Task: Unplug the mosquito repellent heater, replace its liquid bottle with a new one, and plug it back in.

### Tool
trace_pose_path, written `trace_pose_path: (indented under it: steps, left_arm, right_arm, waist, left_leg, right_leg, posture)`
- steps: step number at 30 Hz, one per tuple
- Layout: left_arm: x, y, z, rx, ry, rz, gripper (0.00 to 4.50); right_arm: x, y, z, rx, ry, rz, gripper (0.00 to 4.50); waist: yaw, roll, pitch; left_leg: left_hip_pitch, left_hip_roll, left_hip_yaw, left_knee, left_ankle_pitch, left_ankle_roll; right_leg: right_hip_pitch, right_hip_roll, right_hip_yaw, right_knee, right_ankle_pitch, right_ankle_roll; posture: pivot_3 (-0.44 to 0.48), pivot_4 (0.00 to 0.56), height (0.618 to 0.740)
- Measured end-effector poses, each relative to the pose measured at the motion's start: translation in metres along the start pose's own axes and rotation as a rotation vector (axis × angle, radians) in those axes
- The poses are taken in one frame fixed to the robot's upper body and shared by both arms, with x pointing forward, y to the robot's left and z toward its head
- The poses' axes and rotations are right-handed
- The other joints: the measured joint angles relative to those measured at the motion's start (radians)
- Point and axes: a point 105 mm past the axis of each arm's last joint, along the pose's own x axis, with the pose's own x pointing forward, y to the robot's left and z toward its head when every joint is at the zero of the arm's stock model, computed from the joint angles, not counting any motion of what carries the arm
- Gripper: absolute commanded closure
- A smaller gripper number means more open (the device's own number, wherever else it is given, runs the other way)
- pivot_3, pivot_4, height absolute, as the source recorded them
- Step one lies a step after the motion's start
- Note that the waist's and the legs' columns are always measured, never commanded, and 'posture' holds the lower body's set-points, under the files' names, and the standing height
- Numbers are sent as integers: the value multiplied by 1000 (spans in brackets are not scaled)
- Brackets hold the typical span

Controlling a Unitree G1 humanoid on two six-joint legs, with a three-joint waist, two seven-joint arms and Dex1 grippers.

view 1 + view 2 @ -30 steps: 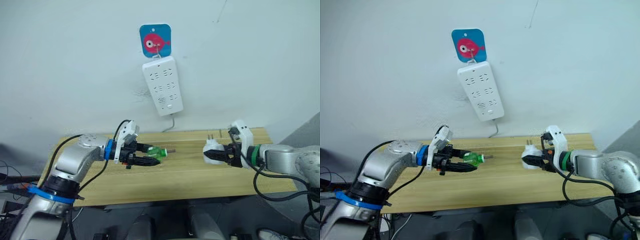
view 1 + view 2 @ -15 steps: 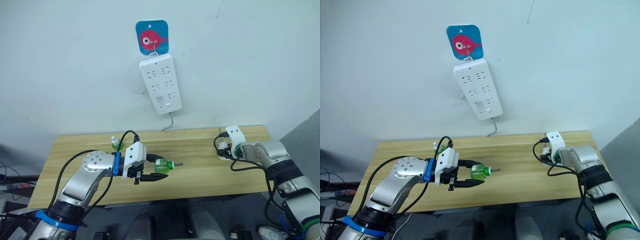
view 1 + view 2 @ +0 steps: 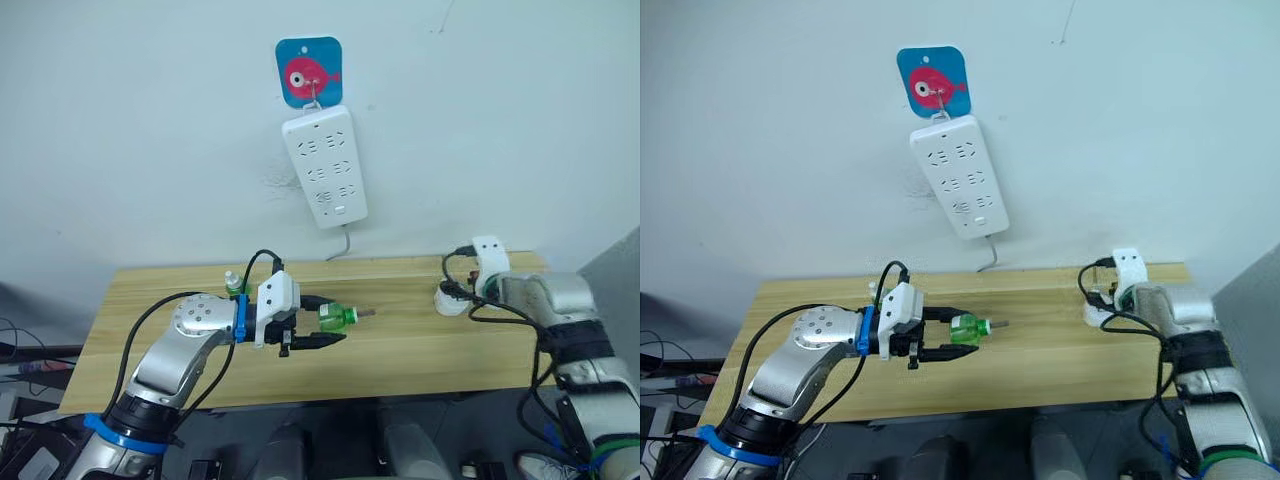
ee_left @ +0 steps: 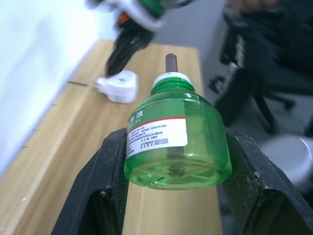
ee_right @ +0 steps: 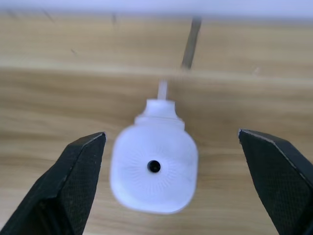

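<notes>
The mosquito repellent heater (image 5: pixel 154 170) lies on the wooden table (image 3: pixel 400 360) near its far right corner, close to the wall, with the round hole in its top facing the right wrist camera and its prongs pointing away toward the wall. The right gripper (image 5: pixel 171 181) is spread wide on either side of it, both black fingers (image 5: pixel 73 181) well apart from the white body and touching nothing. From the head views the heater (image 3: pixel 450 299) shows just beside the right wrist, partly hidden by it. The left gripper (image 3: pixel 318 327) hangs over the middle of the table, its fingers (image 4: pixel 110 181) closed against the sides of a green liquid bottle (image 4: pixel 176 142), which lies roughly level with its dark wick pointing toward the right arm. The bottle (image 3: pixel 337 317) carries a white and red label, and its liquid level is hard to judge. A second small bottle (image 3: pixel 233 283) with a white cap seems to stand on the table behind the left forearm, mostly hidden. On the wall above hangs a white power strip (image 3: pixel 324 167) from a blue hook plate with a red fish (image 3: pixel 309 72), its cord (image 3: pixel 341 248) dropping behind the table.
</notes>
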Motion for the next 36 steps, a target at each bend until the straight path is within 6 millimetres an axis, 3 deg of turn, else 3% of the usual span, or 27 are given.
trace_pose_path:
  steps: [3,5,9,15,22,32,33,36]
  left_arm:
    - [1,9,6,-31,-73,96,2264]
    - [3,11,7,-45,-105,138,2264]
    - [9,13,11,-63,-183,212,2264]
    - [14,8,13,-42,-202,202,2264]
    - [18,7,17,-10,-214,195,2264]
    - [18,9,24,28,-234,200,2264]
    - [18,8,24,31,-236,200,2264]
    - [17,5,24,32,-235,202,2264]
  right_arm:
    - [-43,41,13,-38,-161,190,0]
    - [-60,67,9,-16,-226,309,0]
    - [-82,126,-1,205,-317,621,0]
    - [-81,166,7,371,-315,761,0]
    - [-70,184,18,419,-290,793,0]
    - [-60,181,22,499,-285,781,3417]
    - [-61,182,22,501,-286,790,3659]
    - [-62,183,22,496,-277,798,3656]
  waist:
    - [-4,0,0]
    - [-8,-1,1]
    - [-13,-1,1]
    - [-34,-1,1]
    - [-37,-1,1]
    - [-36,-1,1]
    - [-36,-1,2]
    - [-36,-1,2]
  left_leg:
    - [2,1,-1,-1,0,0]
    - [3,1,0,0,0,0]
    - [5,1,3,0,0,0]
    - [9,0,10,2,1,0]
    - [5,0,5,0,1,0]
    - [4,0,5,0,1,0]
    - [4,0,5,0,1,0]
    - [3,0,5,0,1,0]
  right_leg:
    - [1,1,-1,0,0,0]
    - [2,1,0,0,0,0]
    - [3,3,3,0,-3,5]
    - [6,7,6,1,-3,5]
    - [3,7,6,-1,-3,5]
    - [2,7,5,-1,-3,5]
    - [2,7,5,-1,-3,5]
    - [2,7,5,-1,-3,5]
  posture:
    - [-141,193,740]
    - [-163,191,740]
    - [-187,187,740]
    - [-193,184,740]
    - [-173,184,740]
    - [-153,184,740]
    - [-153,184,740]
    - [-150,185,740]
